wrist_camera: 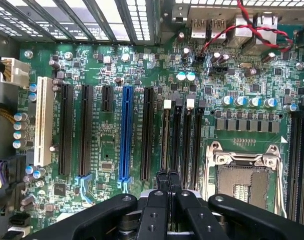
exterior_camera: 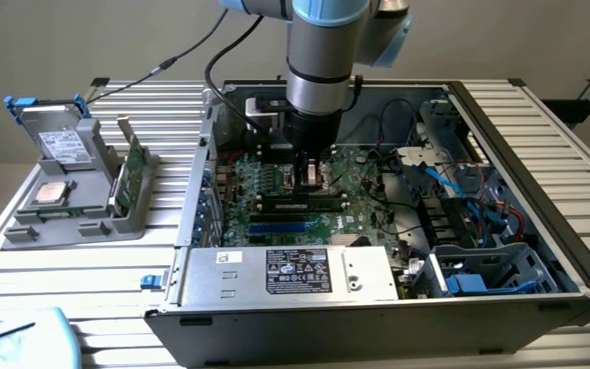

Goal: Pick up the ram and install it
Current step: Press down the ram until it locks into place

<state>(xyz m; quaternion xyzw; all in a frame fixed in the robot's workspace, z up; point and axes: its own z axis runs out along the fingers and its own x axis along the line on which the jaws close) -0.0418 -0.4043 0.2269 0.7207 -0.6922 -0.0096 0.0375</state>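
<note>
A big silver slatted table (exterior_camera: pixel 80 269) is carrying a large open black computer case (exterior_camera: pixel 541 138). Inside it, a wide green motherboard (wrist_camera: pixel 106 145) is lying flat. The thick grey robot arm (exterior_camera: pixel 321 61) is reaching straight down into the case.

Its black claw (exterior_camera: pixel 313 175) is hanging low over the long black memory slots (wrist_camera: pixel 182 145). In the wrist view the two fingers (wrist_camera: pixel 162 182) are sitting almost together with only a thin line between them. I am seeing nothing held between them.

In the exterior view, the ram, a thin green stick with black chips (exterior_camera: pixel 297 204), seems to be standing in a slot just under the claw. It is lying across the board from the exterior view's left to its right. I cannot tell if the claw is touching it, or if the stick is all the way down.

So the job in hand looks like seating the stick. To do that well, the claw should be pushing straight down, not leaning. It should be pushing on the stick's top edge, not on the board. The push should be slow and even, so both ends are going down together. The small white clips (wrist_camera: pixel 167 104) at the slot ends are a good thing to be watching, because they should be closing on the stick.
</note>
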